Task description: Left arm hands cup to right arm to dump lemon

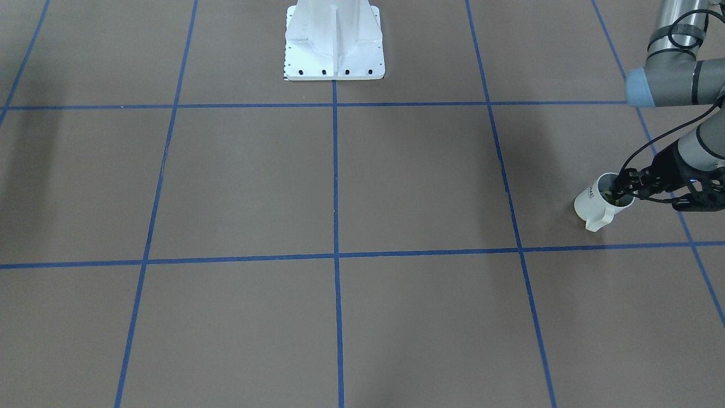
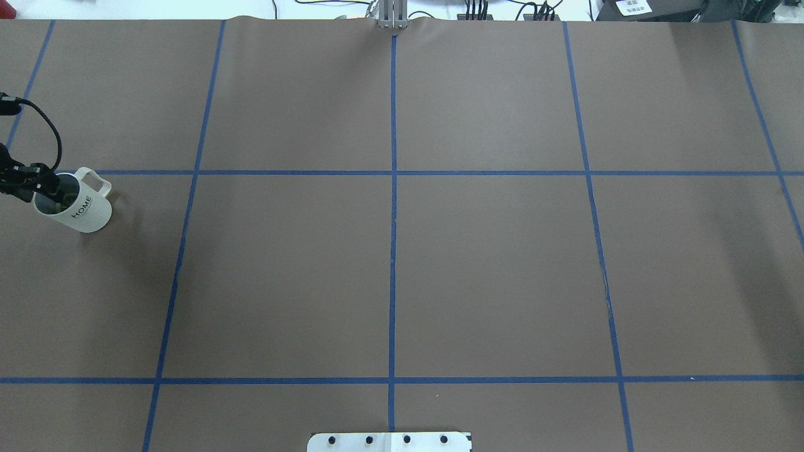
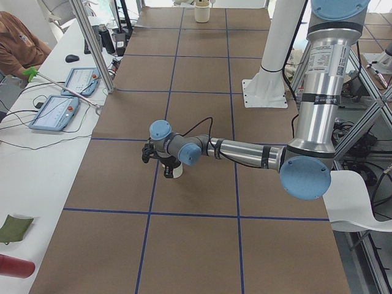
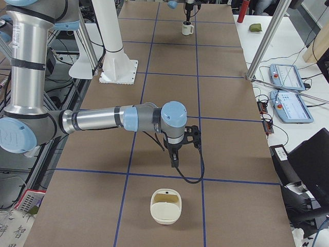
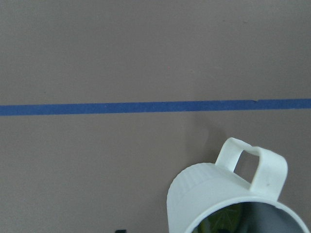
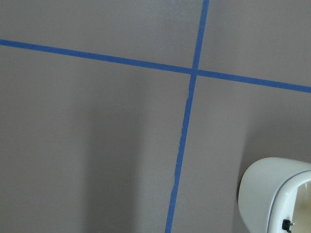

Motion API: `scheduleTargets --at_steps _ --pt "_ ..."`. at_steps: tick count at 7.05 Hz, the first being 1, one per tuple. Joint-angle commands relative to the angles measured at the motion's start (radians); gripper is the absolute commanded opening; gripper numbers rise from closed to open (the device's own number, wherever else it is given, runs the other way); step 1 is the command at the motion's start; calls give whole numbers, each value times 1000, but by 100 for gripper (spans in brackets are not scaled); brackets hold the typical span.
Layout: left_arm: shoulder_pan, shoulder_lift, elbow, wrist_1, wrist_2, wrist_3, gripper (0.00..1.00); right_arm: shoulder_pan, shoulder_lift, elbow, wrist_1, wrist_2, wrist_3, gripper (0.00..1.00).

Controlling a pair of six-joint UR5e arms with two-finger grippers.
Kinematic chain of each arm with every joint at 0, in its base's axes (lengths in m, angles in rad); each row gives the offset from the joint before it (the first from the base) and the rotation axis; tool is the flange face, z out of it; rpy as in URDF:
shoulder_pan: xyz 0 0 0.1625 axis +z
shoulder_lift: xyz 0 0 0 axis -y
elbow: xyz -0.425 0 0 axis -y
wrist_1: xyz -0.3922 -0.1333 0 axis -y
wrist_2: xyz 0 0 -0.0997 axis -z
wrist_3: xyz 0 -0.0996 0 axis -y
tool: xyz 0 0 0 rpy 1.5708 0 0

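The pick-up is under way: the left arm's black bracketed gripper [image 1: 619,190] is still closing on the rim of the small white HOME-lettered mug [image 2: 81,210], which is standing at the left end of the brown paper-covered table [image 2: 490,263] with yellow-green lemon slices [image 5: 226,221] inside. The next move is calling for a level lift toward the right arm's black gripper [image 4: 175,160] — its jaws are open.

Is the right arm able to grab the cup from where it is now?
Probably not yet. The cup sits at the far end of the table, with the left claw still closing on its rim, and the right arm hangs over the other end.
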Motion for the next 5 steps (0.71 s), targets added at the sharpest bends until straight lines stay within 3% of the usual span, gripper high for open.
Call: scheduleTargets --at_steps 1,4,5 --pt "4 -2 -6 1 -1 -6 5 0 0 2 1 2 0 100" --pt "-10 -1 -79 38 -20 -28 0 0 29 2 -7 26 5 100" --pt "-72 -42 -90 119 -96 -28 0 -2 43 2 -4 29 5 100"
